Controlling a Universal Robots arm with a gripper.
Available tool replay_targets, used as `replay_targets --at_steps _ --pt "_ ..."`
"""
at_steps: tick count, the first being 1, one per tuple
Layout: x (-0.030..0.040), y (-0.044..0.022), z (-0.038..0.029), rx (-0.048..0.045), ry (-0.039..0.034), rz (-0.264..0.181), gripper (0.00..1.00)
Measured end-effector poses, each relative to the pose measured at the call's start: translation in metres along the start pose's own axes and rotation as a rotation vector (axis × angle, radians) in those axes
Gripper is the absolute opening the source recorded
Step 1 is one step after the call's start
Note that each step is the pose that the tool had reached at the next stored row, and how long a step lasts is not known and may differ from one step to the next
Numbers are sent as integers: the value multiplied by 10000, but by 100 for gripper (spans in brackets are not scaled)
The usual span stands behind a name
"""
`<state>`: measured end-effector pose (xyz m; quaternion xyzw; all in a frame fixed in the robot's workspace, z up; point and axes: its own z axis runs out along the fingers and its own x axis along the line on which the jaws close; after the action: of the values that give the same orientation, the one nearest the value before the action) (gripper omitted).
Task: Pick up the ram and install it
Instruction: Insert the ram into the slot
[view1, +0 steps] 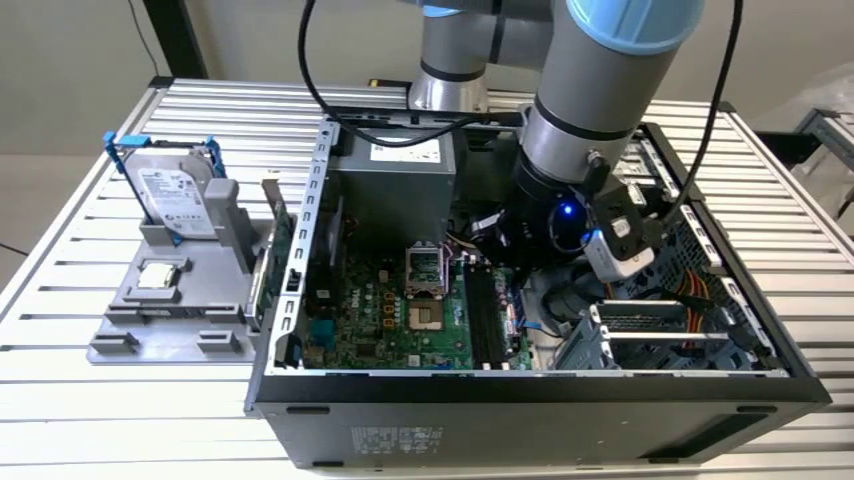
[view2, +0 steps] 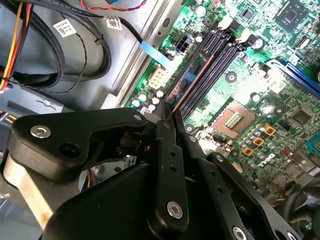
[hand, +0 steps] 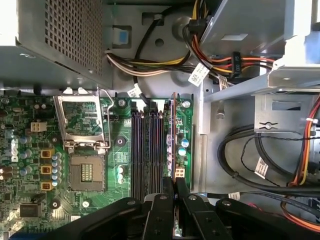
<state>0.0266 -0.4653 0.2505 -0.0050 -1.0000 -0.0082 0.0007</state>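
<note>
The ram (hand: 173, 135) shows edge-on as a thin strip, standing beside the black memory slots (hand: 150, 150) on the green motherboard (hand: 30, 150). My gripper (hand: 173, 192) is shut on the ram's middle, its black fingers (hand: 161, 210) pressed to both sides. In the second wrist view the ram (view2: 187, 80) runs from the gripper (view2: 165, 117) along the slots (view2: 215, 60). The stick is not seated in a slot. In the exterior view the arm's wrist (view1: 574, 220) reaches down into the open computer case (view1: 534, 385) over the slots (view1: 487, 315).
A silver hard drive (view1: 174, 200) and a small square chip (view1: 160, 275) sit in the grey holder (view1: 114, 345) at the exterior view's left. Inside the case are the power supply (view1: 394, 190), the processor socket (hand: 82, 172), cable bundles (hand: 225, 65) and a drive cage (view1: 667, 330).
</note>
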Motion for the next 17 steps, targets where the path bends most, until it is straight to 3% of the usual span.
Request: replay_targets --at_steps 17 --pt "-1 -49 134 2 1 -1 0"
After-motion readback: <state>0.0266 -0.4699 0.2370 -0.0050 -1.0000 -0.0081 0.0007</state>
